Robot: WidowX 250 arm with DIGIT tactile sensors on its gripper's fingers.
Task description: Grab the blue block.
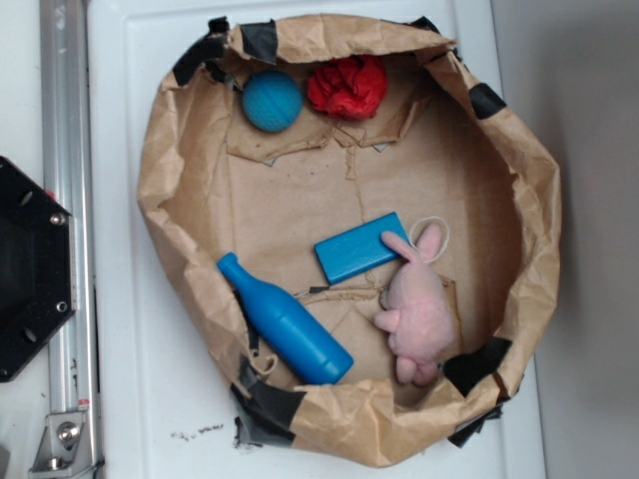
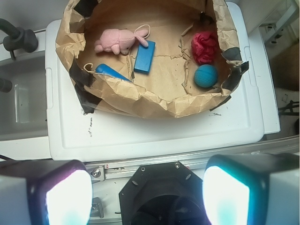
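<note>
The blue block point(image 1: 360, 246) is a flat bright-blue slab lying in the middle of a brown paper bin point(image 1: 519, 180), its right end touching the pink plush bunny point(image 1: 419, 304). It also shows in the wrist view point(image 2: 144, 57), next to the bunny point(image 2: 117, 41). My gripper point(image 2: 147, 197) is not in the exterior view. In the wrist view its two fingers point(image 2: 65, 197) stand wide apart at the bottom corners, open and empty, far back from the bin, above the black robot base point(image 2: 161, 194).
In the bin are also a blue bottle point(image 1: 285, 324) at the front left, a teal textured ball point(image 1: 272, 101) and a red crumpled thing point(image 1: 347, 87) at the back. The bin stands on a white surface point(image 1: 150, 399). A metal rail point(image 1: 65, 200) and black base point(image 1: 30, 269) are at the left.
</note>
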